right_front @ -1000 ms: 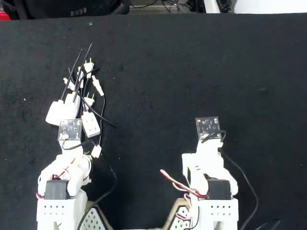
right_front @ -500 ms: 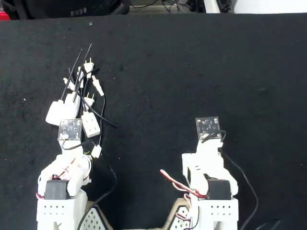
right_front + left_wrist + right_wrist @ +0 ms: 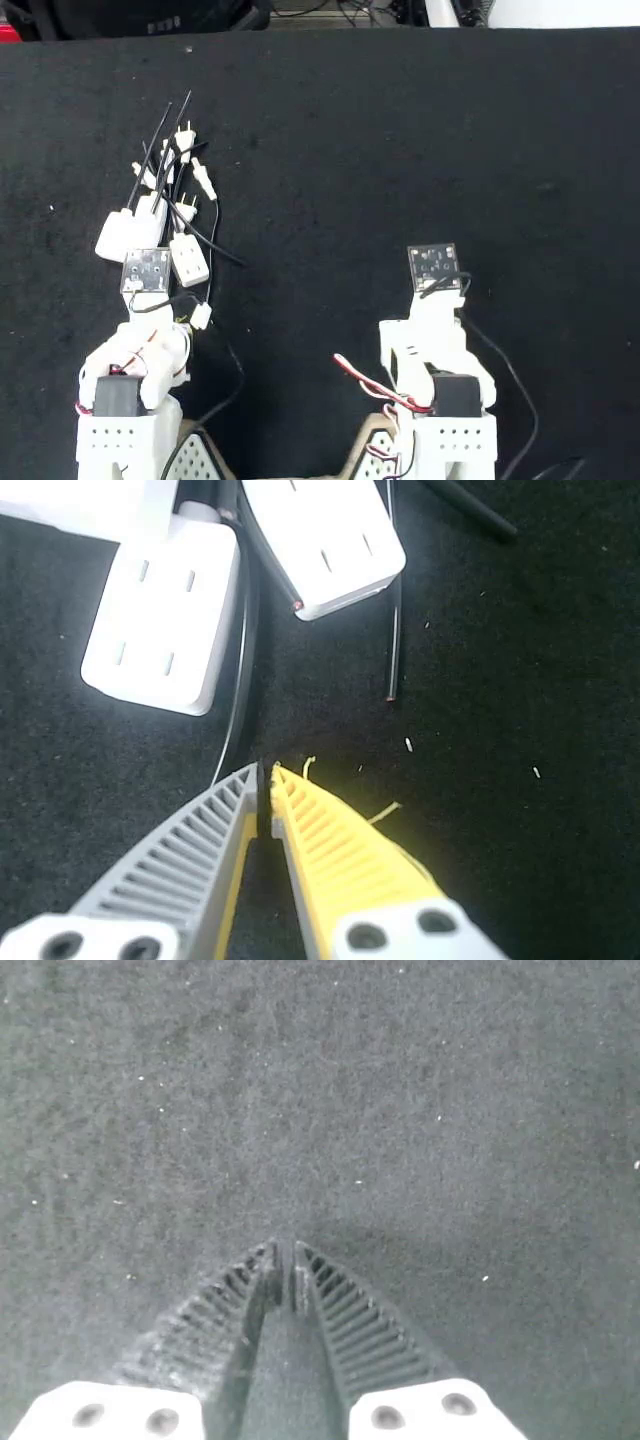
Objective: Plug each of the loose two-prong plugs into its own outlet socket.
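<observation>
**A:** We start close in. Our left gripper point(image 3: 265, 775) sits low over the black table cloth point(image 3: 400, 150), grey and yellow fingers pressed together at the tips.

**B:** Our right gripper point(image 3: 283, 1260) is closed up too, tips meeting above bare cloth, well apart from everything else.

**A:** Beside the left arm we spot a small white connector on its camera cable.

**B:** And a black cable point(image 3: 238, 680) slips right past that grey fingertip, we see.

**A:** It does, and it runs on between the white outlet blocks point(image 3: 165, 615) lying side by side just ahead of the gripper.

**B:** Farther out we find the loose two-prong plugs point(image 3: 185, 140), bunched together on the cloth with thin black leads point(image 3: 150, 160) crossing over them.
</observation>
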Tool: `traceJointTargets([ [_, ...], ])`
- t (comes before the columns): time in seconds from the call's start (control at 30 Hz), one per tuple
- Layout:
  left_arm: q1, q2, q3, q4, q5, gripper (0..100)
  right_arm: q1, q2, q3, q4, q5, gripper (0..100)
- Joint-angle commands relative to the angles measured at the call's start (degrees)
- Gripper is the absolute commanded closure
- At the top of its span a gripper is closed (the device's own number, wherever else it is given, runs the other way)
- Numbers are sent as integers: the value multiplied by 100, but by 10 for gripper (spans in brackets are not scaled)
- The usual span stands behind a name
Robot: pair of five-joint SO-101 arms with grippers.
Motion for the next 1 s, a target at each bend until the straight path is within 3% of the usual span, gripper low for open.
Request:
traceJointTargets([
  [0.0,4,-35,119,35,0,970,-246,-541,-22,26,-62,986],
  [0.23,-4,-35,119,35,0,970,-668,-541,-22,-158,-26,986],
  [0.43,4,-35,119,35,0,970,-730,-541,-22,-2101,-26,986],
  [0.63,-57,-35,119,35,-44,970,-782,-541,-48,-3112,378,986],
  [0.77,-848,-35,-84,-791,-378,970,-782,-541,-84,-3305,1178,986],
  [0.87,-1956,-35,-382,-1811,-1336,970,-782,-541,-382,-3279,1688,986],
  [0.97,-2607,-35,-488,-2444,-2084,970,-782,-541,-1042,-3121,1723,986],
])
